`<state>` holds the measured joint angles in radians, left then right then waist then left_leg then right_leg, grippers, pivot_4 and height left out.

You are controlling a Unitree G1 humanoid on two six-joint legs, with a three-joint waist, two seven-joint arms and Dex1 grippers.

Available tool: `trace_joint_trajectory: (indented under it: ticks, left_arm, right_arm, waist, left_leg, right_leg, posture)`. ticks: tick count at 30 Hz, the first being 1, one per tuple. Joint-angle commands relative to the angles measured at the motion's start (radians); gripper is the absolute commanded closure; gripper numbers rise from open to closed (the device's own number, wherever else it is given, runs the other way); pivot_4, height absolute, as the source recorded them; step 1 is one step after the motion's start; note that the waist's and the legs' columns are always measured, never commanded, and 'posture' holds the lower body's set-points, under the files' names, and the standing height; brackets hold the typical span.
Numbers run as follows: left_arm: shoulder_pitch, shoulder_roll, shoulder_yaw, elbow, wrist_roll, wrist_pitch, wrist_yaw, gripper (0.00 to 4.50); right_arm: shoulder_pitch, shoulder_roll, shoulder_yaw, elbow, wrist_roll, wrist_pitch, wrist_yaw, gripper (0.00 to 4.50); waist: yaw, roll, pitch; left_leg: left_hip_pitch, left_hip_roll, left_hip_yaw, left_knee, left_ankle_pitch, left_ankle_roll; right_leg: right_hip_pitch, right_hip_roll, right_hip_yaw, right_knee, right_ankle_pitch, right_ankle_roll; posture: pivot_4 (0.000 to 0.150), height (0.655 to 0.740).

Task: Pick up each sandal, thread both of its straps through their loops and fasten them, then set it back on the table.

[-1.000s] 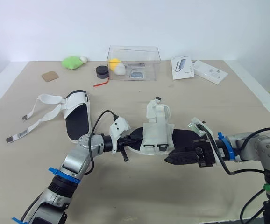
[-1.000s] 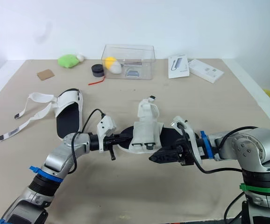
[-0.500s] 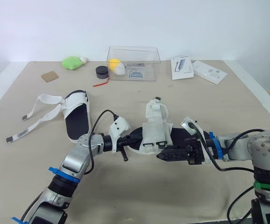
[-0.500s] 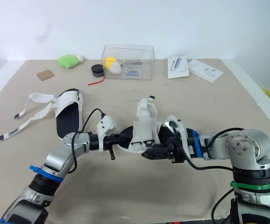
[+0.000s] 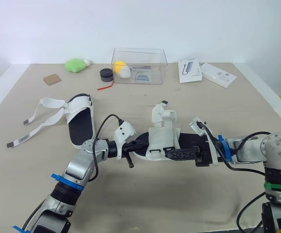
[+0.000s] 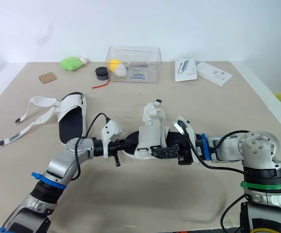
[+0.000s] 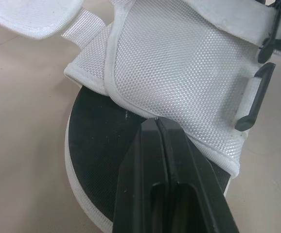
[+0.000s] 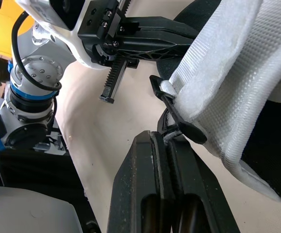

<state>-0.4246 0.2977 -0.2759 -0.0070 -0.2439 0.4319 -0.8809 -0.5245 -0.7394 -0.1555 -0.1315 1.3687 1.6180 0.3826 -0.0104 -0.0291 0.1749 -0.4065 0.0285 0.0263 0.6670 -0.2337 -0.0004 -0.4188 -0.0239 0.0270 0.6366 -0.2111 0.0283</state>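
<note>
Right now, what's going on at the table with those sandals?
Both grippers are at the middle sandal, which rests on the table. The left gripper is shut, its tip at the edge of the white mesh upper. The right gripper is shut right at a black loop on that sandal. The other sandal lies to the robot's left, its straps loose and spread out, not yet fastened.

Head stereo pair looks down over table (image 5: pixel 179 204); wrist cameras close on centre sandal (image 7: pixel 179 63) (shared by all views).
</note>
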Motion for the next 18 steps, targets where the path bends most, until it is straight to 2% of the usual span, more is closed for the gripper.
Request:
trace_joint_trajectory:
  ticks: [1, 4, 18]
  left_arm:
    - [0.028, 0.004, -0.057, 0.037, 0.021, 0.025, -0.018, 4.50]
    - [0.026, 0.003, -0.056, 0.041, 0.023, 0.023, -0.018, 4.50]
    - [0.033, 0.001, -0.057, 0.036, 0.022, 0.025, -0.015, 4.50]
  right_arm:
    - [0.010, -0.041, -0.005, -0.039, 0.070, -0.004, 0.000, 4.43]
    - [0.071, -0.080, 0.015, -0.103, 0.113, -0.004, 0.018, 4.43]
    - [0.314, -0.179, 0.061, -0.347, 0.078, -0.066, 0.154, 4.43]
  waist:
    - [0.000, 0.000, 0.000]
    - [0.003, 0.000, 0.000]
    - [0.004, 0.000, -0.001]
  left_leg:
    - [0.000, 0.000, 0.000, 0.000, 0.000, 0.000]
    - [-0.001, 0.000, 0.000, 0.000, 0.000, 0.000]
    - [0.000, 0.000, -0.001, 0.002, -0.003, 0.005]
  right_leg:
    - [0.000, 0.000, 0.000, 0.000, 0.000, 0.000]
    - [0.000, -0.001, 0.000, 0.000, -0.001, 0.001]
    - [0.000, 0.000, 0.001, -0.001, -0.001, 0.002]
  posture:
    - [0.150, 0.7400]
    - [0.150, 0.7400]
    - [0.150, 0.7400]
